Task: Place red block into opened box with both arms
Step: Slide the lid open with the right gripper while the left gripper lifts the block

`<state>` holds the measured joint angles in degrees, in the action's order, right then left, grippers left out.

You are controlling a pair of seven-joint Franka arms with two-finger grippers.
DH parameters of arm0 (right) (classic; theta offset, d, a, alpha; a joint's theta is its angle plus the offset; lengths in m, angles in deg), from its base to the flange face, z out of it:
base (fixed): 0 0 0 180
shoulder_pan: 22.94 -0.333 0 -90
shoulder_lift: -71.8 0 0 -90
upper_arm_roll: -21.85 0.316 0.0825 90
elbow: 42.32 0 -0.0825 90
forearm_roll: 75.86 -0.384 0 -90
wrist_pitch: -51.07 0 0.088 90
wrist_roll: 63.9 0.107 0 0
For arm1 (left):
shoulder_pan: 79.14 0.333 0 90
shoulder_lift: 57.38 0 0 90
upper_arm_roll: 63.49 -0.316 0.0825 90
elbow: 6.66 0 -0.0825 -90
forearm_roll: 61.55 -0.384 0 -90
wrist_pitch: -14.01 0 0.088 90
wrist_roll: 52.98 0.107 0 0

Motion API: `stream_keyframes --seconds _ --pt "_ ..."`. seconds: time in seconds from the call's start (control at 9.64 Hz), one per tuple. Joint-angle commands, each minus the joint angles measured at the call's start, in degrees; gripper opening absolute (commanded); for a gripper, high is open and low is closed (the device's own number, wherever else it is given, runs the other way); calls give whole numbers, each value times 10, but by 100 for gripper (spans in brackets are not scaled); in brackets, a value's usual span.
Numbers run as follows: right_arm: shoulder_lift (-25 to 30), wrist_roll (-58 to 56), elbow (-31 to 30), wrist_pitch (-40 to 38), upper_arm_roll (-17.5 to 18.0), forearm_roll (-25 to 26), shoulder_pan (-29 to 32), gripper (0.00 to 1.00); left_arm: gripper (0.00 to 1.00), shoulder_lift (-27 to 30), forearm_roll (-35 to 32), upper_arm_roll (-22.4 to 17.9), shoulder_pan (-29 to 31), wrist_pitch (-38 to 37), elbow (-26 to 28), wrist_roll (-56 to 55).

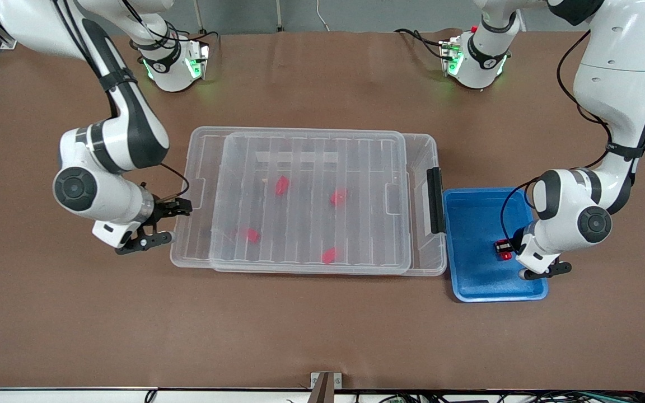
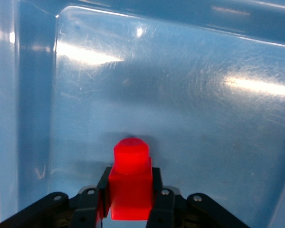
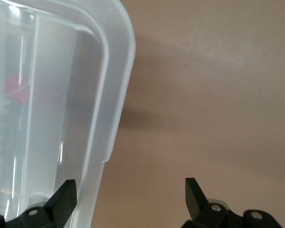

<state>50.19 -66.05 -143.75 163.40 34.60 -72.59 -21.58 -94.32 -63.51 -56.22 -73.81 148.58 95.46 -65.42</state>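
Seen from the high front camera, two white arms work at a brown table [image 1: 322, 336] where the box [image 1: 426, 145], a clear bin with a ribbed lid [image 1: 311, 201] drawn most of the way over it, sits in the middle, its black handle [image 1: 435, 200] turned toward the left arm's end. Just beside that handle lies a blue tray [image 1: 471, 280]. Four other red blocks [image 1: 281, 185] show blurred through the lid, inside the box.

The front view gives only a red speck at the left gripper [image 1: 505, 249], low over the blue tray. The left wrist view settles it: the fingers [image 2: 162, 209] are pressed against both flanks of the red block [image 2: 129, 183], pinching its squarish body with the rounded stub pointing away from the wrist, over the scratched tray floor [image 2: 180, 95]. Whether the block rests on that floor or hangs just above it cannot be told.

The right gripper [image 1: 152, 224] is well above the table at the box's short end toward the right arm's end. The right wrist view shows what the front view does not: its fingertips [image 3: 194, 190] are spread wide, one on each side of the rounded rim [image 3: 115, 85] at a corner of the box, holding nothing.
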Motion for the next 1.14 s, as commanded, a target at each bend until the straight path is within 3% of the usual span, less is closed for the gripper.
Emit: stream_keyframes --seconds 0.0,0.52,0.73,1.04 --pt "10 -31 -7 -17 1 28 24 100 0 -1 -11 0 0 -3 -1 -1" --pt "18 -111 4 -40 -46 38 36 100 0 98 -11 14 -21 -144 -54 -2" --pt "18 -139 7 -40 -62 38 36 100 0 134 -11 42 -35 -184 -61 -10" --pt "17 -132 22 -50 -63 36 33 100 0 145 -9 119 -35 -202 -58 -47"
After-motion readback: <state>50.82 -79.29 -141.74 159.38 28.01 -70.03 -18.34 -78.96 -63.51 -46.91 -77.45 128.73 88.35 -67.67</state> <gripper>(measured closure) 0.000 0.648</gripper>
